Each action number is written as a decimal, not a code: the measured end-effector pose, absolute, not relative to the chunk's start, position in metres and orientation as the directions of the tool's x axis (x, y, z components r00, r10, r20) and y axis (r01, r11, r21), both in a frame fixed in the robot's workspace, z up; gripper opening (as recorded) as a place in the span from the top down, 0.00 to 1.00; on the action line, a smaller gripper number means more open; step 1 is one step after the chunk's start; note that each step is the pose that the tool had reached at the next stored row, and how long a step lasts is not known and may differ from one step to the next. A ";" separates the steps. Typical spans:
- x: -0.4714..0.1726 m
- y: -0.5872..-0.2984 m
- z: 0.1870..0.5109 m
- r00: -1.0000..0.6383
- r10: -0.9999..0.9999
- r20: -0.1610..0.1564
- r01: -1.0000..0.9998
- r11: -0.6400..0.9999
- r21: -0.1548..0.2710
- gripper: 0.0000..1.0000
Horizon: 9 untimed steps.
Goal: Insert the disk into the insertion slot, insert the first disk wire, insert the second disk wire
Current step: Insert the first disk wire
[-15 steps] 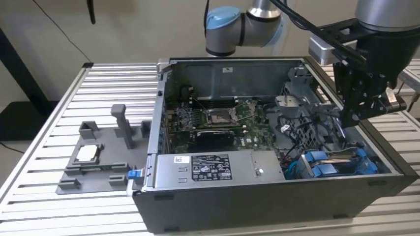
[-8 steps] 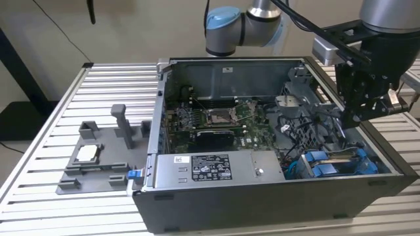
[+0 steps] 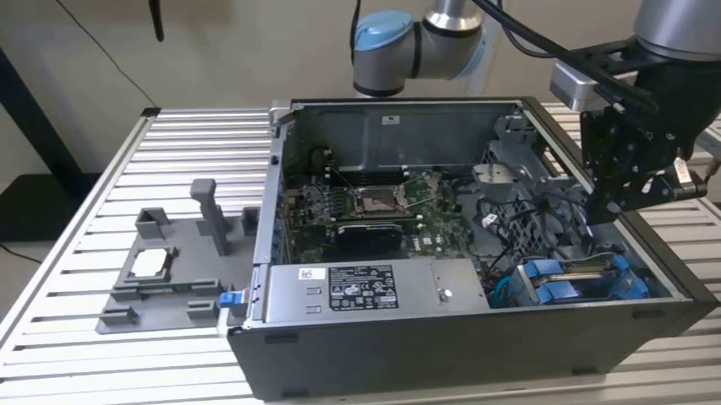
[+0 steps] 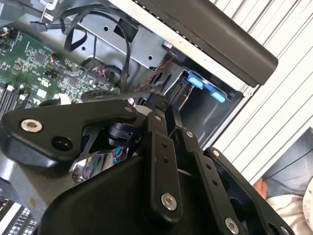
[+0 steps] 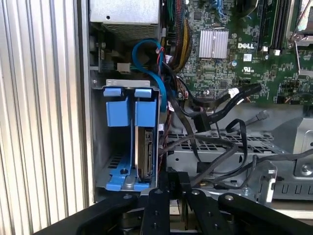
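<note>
The disk (image 5: 145, 152) stands on edge in its blue carrier (image 5: 145, 113) inside the insertion slot (image 5: 99, 147), a grey metal cage at the case's front corner (image 3: 575, 283). A second blue carrier (image 5: 117, 115) sits beside it. My gripper (image 3: 614, 211) hangs just above and behind the cage on the exterior view's right. In both wrist views its fingertips are together (image 5: 179, 180) (image 4: 155, 104), shut on the end of a black disk wire (image 4: 105, 94) that trails back toward the motherboard.
The open case holds the motherboard (image 3: 372, 202) and a grey power-supply box (image 3: 360, 291). Loose black cables (image 5: 234, 142) lie over a metal bracket beside the cage. A grey fixture (image 3: 169, 270) sits on the slatted table (image 3: 101, 194). A person's sleeve (image 4: 293, 196) is near.
</note>
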State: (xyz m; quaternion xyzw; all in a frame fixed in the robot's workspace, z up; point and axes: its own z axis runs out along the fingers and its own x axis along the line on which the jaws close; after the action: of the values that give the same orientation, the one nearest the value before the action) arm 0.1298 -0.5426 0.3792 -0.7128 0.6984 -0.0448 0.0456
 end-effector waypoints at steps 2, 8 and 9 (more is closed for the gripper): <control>0.131 -0.543 0.379 0.021 -1.000 0.000 -0.992 -0.020 -0.125 0.81; 0.132 -0.543 0.378 0.021 -1.000 0.001 -0.993 -0.021 -0.118 0.81; 0.133 -0.543 0.378 0.021 -1.000 0.002 -0.993 -0.021 -0.112 0.81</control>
State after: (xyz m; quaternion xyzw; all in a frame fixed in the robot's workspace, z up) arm 0.1327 -0.5427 0.3778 -0.7133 0.6987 -0.0399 0.0396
